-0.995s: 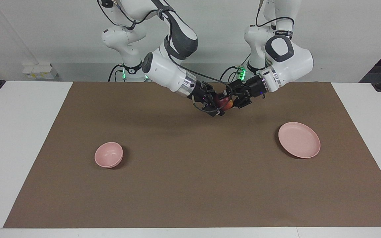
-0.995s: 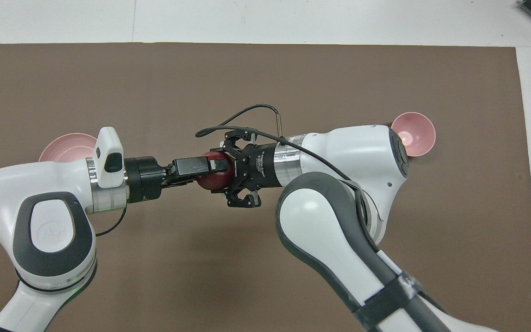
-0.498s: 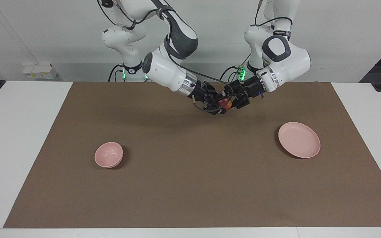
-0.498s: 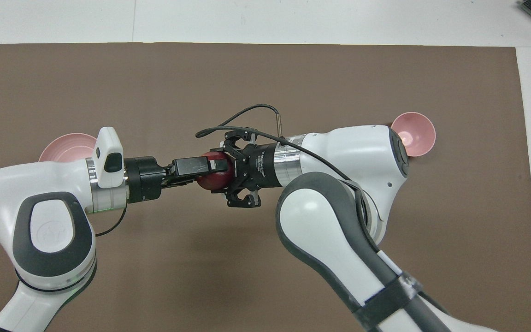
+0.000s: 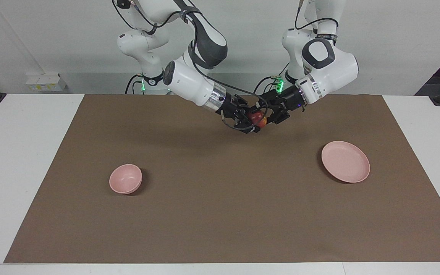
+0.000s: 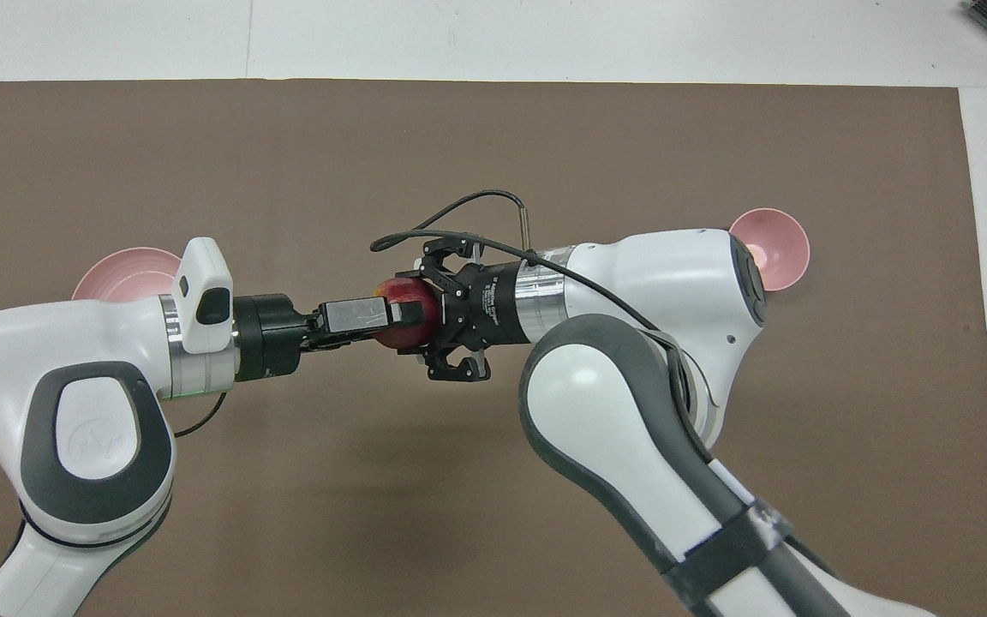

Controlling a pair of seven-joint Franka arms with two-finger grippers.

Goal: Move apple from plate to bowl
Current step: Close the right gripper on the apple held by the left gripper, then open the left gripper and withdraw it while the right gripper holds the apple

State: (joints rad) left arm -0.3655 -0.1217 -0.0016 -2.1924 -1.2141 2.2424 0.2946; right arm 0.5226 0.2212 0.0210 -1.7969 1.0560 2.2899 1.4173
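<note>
The right end effector pinches the small round dark red apple in the air over the brown mat on the white worktop. The left end effector sits spread around the apple. The writing 'Adaptive Gripper' is legible on one end effector. The flat pale pink plate and deep pale pink bowl lie well apart. The apple has a yellowish patch.

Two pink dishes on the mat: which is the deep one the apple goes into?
The small, deep, round pale pink bowl toward the right arm's end; the wider pale pink plate at the left arm's end is flat and shallow.
</note>
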